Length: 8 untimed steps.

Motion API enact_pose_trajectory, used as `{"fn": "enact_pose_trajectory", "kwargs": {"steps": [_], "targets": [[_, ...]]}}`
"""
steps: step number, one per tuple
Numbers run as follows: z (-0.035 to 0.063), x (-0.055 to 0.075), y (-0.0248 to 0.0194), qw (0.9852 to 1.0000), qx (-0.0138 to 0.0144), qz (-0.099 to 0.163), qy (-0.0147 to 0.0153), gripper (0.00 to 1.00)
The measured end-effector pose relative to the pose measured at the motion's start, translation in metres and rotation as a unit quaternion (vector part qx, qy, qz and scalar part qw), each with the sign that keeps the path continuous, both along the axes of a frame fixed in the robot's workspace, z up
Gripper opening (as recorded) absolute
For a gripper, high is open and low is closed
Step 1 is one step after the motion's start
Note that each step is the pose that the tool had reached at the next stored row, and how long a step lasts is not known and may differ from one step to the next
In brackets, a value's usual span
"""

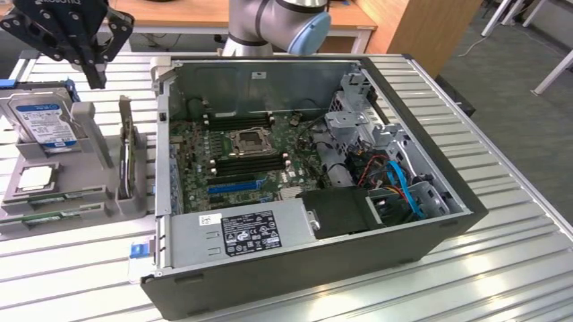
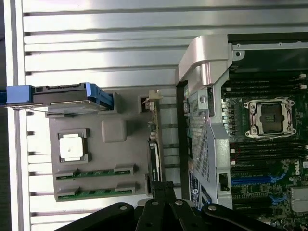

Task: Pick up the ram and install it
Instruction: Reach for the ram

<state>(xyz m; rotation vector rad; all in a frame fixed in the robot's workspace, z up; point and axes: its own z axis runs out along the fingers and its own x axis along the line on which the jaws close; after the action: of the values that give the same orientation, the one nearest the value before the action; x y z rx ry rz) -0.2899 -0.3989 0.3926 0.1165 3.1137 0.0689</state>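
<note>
Tabletop (image 1: 501, 268) carries the open computer case (image 1: 296, 282); its memory slots (image 1: 251, 161) look empty to us. On the exterior view's left, two ram sticks (image 1: 56, 198) lie in the gray holder (image 1: 90, 134). Our end effector (image 1: 95, 77) hovers above, pinched closed on nothing: pickup not yet done.

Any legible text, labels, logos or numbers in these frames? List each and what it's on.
Nothing reads as quotable text.
end effector: pale lettering on its body, cut off by the frame edge, unreadable.
hard drive: white label, print too small.
power supply: black label and a small white sticker, print too small.
motherboard: white markings, blurred.
</note>
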Motion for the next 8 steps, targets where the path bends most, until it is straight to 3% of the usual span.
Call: {"fn": "enact_pose_trajectory", "kwargs": {"steps": [8], "targets": [[-0.0001,-0.013,0.0,1.0,0.0,0.0,0.0,0.1]]}}
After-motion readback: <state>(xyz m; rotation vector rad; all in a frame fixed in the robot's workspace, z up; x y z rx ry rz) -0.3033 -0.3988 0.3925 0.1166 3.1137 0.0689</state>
